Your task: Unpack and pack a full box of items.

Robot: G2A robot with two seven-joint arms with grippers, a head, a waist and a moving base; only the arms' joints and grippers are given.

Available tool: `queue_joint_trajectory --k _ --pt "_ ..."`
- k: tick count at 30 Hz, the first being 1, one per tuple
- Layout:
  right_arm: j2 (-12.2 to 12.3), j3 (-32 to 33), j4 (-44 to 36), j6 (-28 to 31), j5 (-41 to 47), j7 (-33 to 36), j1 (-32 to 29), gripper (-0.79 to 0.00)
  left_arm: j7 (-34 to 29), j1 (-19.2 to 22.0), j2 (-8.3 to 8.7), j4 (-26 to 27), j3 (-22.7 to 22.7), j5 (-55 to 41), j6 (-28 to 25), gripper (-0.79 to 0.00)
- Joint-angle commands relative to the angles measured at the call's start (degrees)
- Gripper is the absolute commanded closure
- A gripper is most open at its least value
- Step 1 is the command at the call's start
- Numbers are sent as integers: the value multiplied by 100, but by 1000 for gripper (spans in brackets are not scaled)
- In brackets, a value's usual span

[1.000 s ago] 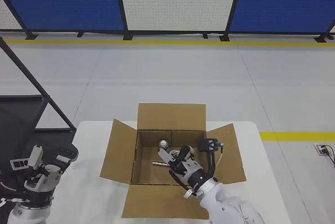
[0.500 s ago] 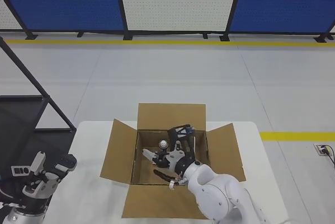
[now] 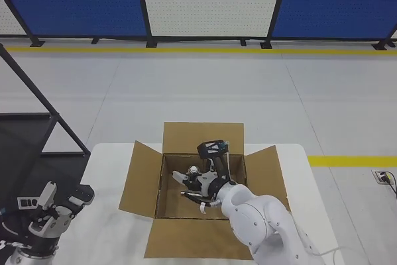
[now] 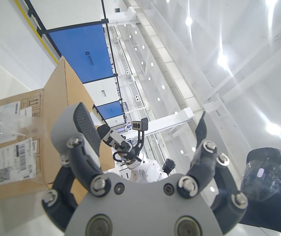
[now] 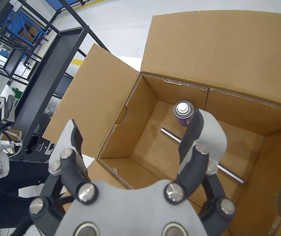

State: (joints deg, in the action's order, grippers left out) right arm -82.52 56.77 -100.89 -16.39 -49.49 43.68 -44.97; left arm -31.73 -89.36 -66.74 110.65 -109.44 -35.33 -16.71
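An open cardboard box [image 3: 203, 138] stands on the white table [image 3: 105, 225], all flaps folded out. Inside, a purple spray can [image 5: 184, 114] with a white cap stands upright near the far wall, also seen as the can [image 3: 193, 171] from above. A metal rod [image 5: 172, 135] lies flat on the box floor beside it. My right gripper [image 5: 133, 133] hangs open over the box's inside, above the rod and close to the can, holding nothing; from above the right gripper [image 3: 185, 187] sits within the box opening. My left gripper [image 4: 143, 126] is open and empty, tilted upward beside the box's labelled outer wall [image 4: 64, 87].
A black metal rack [image 3: 26, 132] stands left of the table, close to my left gripper [image 3: 67, 193] at the table's left edge. The box's left flap [image 3: 140, 179] and front flap [image 3: 185, 238] overhang the table top. Open floor lies behind the box.
My right gripper swung from the box's right side leftward across the opening to beside the can. My left arm drifted down slightly, staying near the table's left edge.
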Motion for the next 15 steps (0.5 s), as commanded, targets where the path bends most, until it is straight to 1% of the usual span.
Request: queue_joint_trajectory --k 1,3,5,6,9,13,15 --pt "0 0 0 -4 0 1 1 -785 0 0 0 0 0 0 0 -785" --pt "1 -11 15 25 -1 -17 -23 -785 0 0 0 0 0 0 0 -785" --pt "11 -98 147 356 -152 -1 -7 -785 0 0 0 0 0 0 0 -785" --pt "17 -145 262 581 -228 174 84 -785 25 -2 -1 -5 2 -10 15 -785" --pt "19 -155 517 887 -337 683 443 -785 200 -47 -16 76 18 -101 93 -785" --pt "-3 -240 809 1064 -418 1315 845 -785 293 -127 -25 93 -2 -24 97 -785" --pt "-15 -359 1012 1166 -604 1678 1059 -785 327 -157 -30 110 16 8 101 -785"
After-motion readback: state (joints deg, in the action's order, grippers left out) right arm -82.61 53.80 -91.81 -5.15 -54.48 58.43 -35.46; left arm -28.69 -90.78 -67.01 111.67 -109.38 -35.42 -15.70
